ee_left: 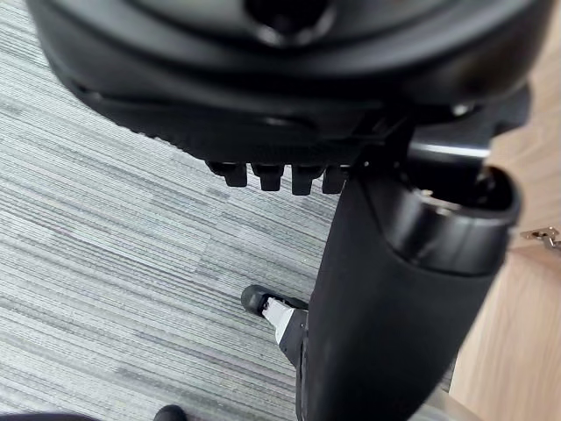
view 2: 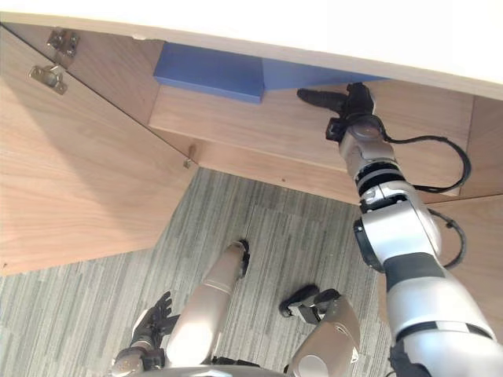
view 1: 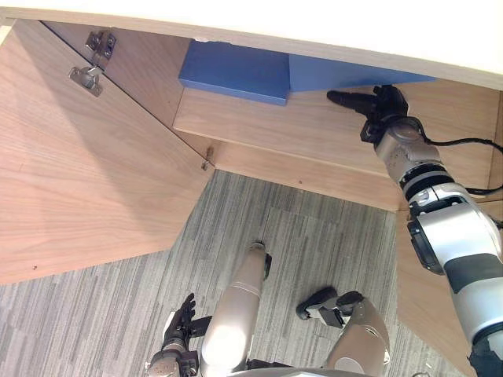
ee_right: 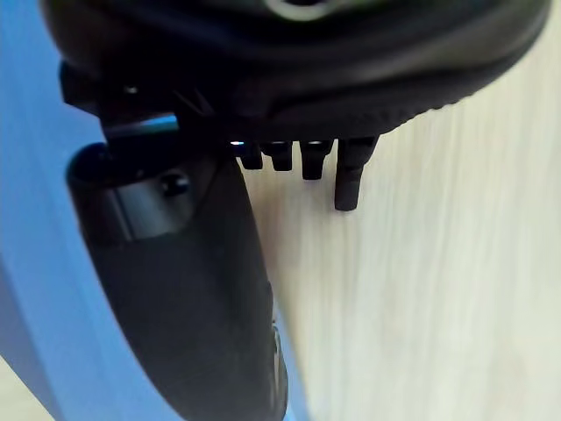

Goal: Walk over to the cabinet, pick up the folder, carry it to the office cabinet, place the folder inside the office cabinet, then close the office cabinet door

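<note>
Folder on the shelf, door not yet shut.

I see the blue folder (view 1: 236, 71) lying flat at the far side of the office cabinet's shelf (view 1: 314, 133). My right hand (view 1: 376, 104) is just beside its right edge, fingers straight, gripping nothing. The risk, as I judge it: on withdrawal the thumb drags the folder toward the near lip, and the open door (view 1: 86, 173) at left jams on it. My left hand (view 1: 182, 314) hangs low, fingers relaxed.

shelf: light wooden shelf (view 1: 314, 129) inside the office cabinet (view 1: 145, 75) | on it: just two blue folders (view 1: 236, 72) lying flat, far ends tucked under the cabinet's top | floor: grey striped carpet (view 1: 118, 314) out front
</note>
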